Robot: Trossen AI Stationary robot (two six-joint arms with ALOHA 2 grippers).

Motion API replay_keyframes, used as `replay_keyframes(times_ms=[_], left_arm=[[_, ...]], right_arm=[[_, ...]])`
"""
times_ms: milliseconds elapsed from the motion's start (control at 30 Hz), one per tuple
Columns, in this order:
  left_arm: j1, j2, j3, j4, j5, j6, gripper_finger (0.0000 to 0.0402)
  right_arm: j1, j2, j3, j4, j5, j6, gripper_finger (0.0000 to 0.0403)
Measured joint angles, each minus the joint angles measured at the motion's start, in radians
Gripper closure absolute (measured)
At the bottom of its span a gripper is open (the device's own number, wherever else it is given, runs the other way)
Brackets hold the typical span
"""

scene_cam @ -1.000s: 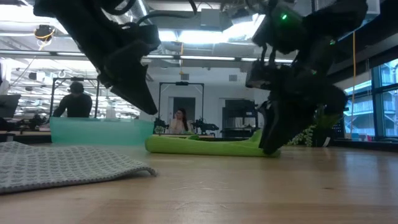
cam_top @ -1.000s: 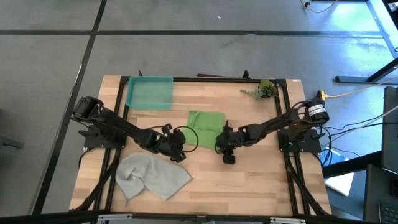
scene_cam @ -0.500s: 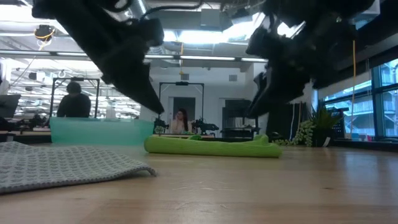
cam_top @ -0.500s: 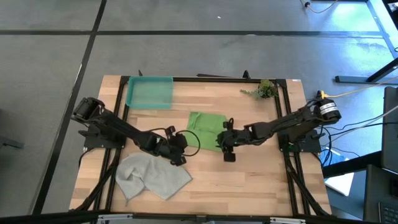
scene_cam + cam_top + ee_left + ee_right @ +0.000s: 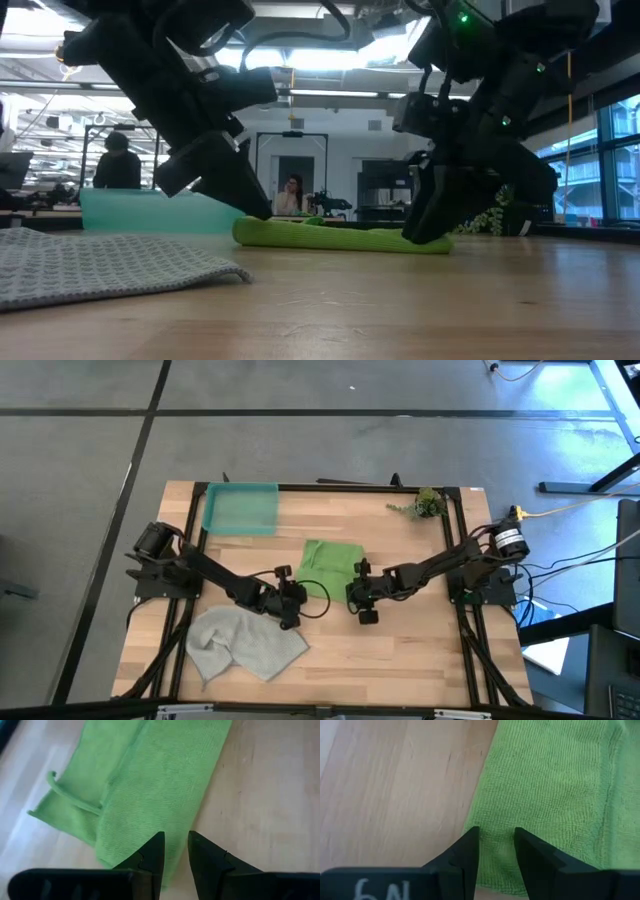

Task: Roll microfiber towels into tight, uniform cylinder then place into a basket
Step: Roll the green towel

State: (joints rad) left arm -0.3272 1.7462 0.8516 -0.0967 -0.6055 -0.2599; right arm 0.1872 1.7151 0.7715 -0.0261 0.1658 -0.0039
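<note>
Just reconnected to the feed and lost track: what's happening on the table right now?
Both arms are at the near edge of the lime green towel, which lies folded flat mid-table. The left gripper and right gripper sit at its near corners, jaws slightly open. The grey towel lies crumpled near the front left, untouched. The teal basket at the back left holds nothing yet.

two towels (image 5: 331, 563), one basket (image 5: 240, 509), one sprig (image 5: 421, 504)
</note>
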Motion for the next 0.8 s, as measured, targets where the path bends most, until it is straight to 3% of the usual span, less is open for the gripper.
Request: replay_keyframes(times_ms=[433,800], left_arm=[[0.013,0.000,0.000,-0.004,0.022,0.009,0.0319],[0.014,0.000,0.000,-0.016,0.023,0.009,0.0319]], right_arm=[[-0.001,0.010,0.000,0.001,0.000,-0.010,0.0274],[-0.002,0.009,0.001,0.013,0.000,-0.027,0.0206]])
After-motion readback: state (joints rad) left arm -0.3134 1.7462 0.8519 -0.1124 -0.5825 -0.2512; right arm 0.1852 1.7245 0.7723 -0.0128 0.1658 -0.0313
